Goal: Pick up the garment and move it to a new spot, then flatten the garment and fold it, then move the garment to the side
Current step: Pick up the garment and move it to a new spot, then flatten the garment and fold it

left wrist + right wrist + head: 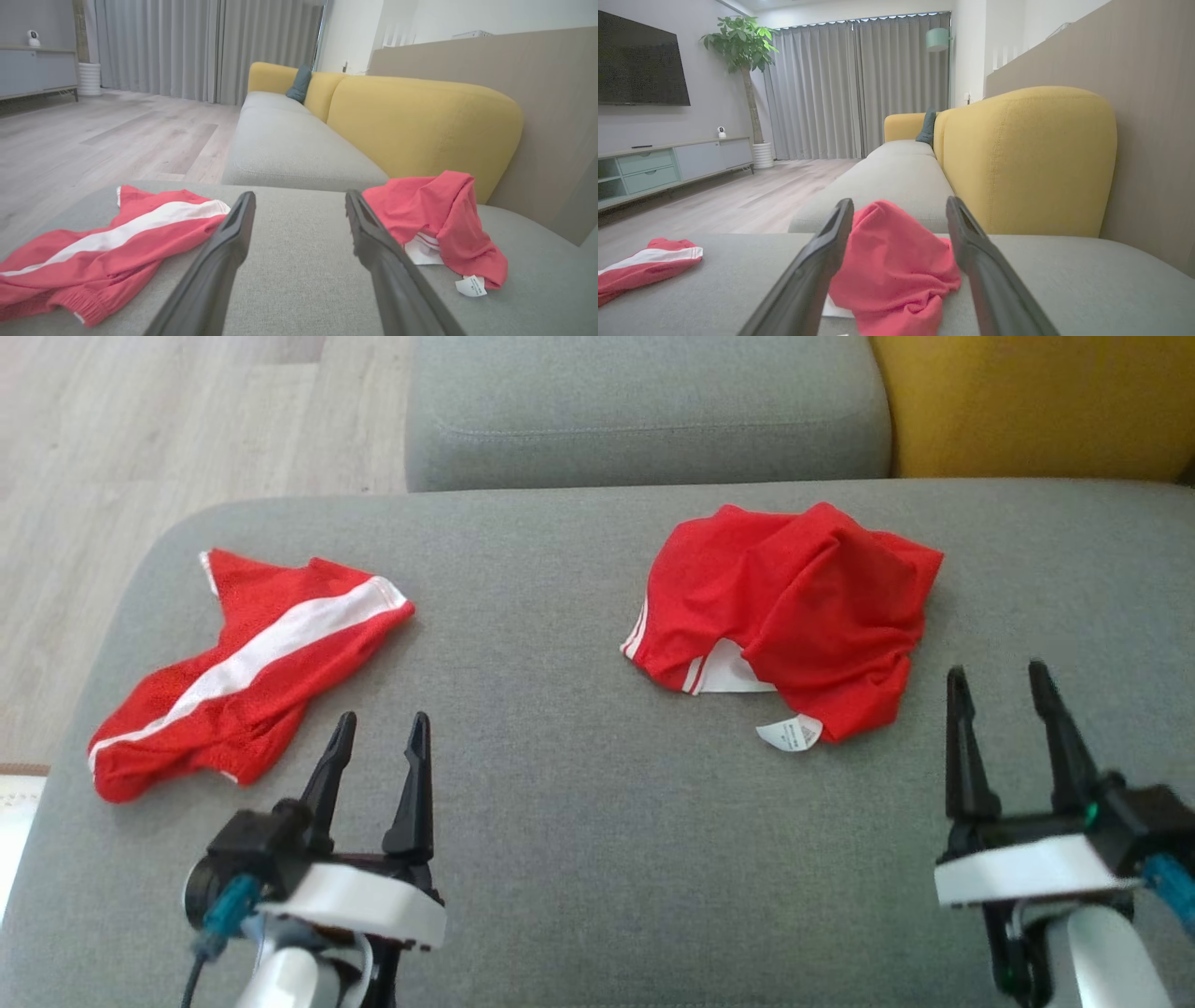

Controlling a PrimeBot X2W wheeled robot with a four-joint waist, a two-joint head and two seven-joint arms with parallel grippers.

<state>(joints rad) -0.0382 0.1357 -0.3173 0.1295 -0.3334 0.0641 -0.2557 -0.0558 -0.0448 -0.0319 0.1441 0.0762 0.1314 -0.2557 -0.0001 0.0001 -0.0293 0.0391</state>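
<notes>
At the frame's bottom corners, the left pincer (384, 723) and right pincer (995, 674) both stand wide, holding nothing, over the grey sofa cushion (560, 756). Farther up, right of centre, the crumpled red garment (794, 597) lies bunched, white lining and tag showing. A striped red garment (252, 663) lies at left.

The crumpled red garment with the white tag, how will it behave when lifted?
Likely floppy: the crumpled red garment lies in soft folds, so it should drape and unfurl. Probably light; the fabric looks thin. Its white tag may dangle.
</notes>
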